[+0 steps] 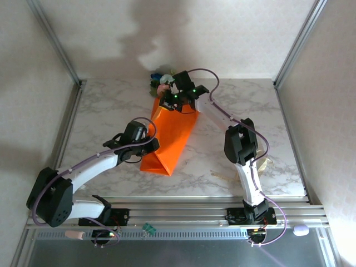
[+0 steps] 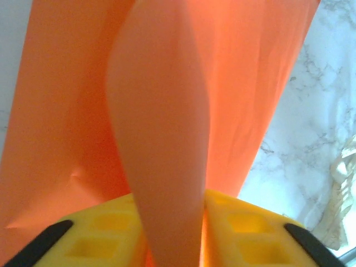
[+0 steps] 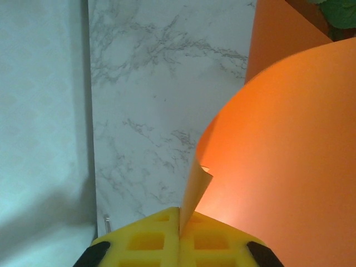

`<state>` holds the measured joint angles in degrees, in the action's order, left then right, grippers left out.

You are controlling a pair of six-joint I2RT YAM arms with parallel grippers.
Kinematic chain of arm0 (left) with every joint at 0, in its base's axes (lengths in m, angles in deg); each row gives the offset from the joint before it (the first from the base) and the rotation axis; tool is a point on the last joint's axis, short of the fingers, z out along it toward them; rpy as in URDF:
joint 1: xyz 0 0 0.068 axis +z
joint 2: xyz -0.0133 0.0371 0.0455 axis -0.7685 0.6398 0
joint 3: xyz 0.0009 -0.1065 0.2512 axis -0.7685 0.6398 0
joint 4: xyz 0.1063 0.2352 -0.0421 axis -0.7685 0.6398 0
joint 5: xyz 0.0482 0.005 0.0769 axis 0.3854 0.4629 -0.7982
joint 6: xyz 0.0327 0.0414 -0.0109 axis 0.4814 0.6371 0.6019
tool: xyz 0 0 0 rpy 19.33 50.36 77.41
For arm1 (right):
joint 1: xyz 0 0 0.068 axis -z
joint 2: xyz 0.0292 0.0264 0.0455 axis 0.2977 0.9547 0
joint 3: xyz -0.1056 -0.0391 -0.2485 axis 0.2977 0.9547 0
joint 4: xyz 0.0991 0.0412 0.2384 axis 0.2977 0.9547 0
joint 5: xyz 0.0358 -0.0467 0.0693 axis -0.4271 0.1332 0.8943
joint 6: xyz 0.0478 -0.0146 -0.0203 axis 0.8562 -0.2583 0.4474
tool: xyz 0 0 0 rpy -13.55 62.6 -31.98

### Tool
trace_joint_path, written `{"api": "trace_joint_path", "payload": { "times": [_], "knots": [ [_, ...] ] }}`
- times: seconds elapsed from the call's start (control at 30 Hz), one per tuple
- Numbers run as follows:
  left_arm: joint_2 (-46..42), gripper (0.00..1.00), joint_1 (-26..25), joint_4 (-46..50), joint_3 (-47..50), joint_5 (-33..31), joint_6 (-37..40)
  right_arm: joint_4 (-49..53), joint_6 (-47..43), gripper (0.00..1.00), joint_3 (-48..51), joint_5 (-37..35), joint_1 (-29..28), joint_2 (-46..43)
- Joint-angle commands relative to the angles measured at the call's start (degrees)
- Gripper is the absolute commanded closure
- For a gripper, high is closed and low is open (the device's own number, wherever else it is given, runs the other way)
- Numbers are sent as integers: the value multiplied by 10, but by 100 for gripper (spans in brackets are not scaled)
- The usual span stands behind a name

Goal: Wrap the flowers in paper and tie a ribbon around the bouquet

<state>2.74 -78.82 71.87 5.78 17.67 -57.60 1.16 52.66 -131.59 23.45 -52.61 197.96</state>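
White marble-patterned tabletop (image 1: 111, 111) with grey veins, boxed in by pale textured wall panels (image 1: 233, 33) at the back and both sides. Slim silver metal posts slanting up at the far-left (image 1: 53, 39) and far-right (image 1: 297, 44) corners. Soft grey shadow (image 1: 161, 28) across the back panel. Slotted aluminium rail (image 1: 183, 208) along the near table edge. Below it, a small green connector-like piece (image 1: 148, 227), and well to the right a small white oval object (image 1: 301, 230).
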Motion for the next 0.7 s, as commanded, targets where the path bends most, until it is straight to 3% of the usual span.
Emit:
{"api": "trace_joint_path", "payload": {
  "times": [0.0, 0.07, 0.2, 0.4, 0.53, 0.67],
  "knots": [
    [8, 80, 6, 2, 0, -12, 14, 38, -9, 73, -22, -21, -2, 5],
    [11, 81, 10, -13, 12, -2, 12, 46, -20, 57, -5, -63, 1, -28],
    [16, 80, 19, -48, 30, 17, 9, 20, -24, 47, 88, -144, 5, -123],
    [37, 78, 38, -94, 35, 64, 29, -1, -5, 52, 270, -216, 7, -224],
    [58, 77, 56, -130, 50, 105, 43, -76, 31, 57, 366, -188, 7, -248],
    [96, 75, 70, -146, 41, 128, 59, -104, 44, 59, 380, -179, 1, -236]
  ]
}}
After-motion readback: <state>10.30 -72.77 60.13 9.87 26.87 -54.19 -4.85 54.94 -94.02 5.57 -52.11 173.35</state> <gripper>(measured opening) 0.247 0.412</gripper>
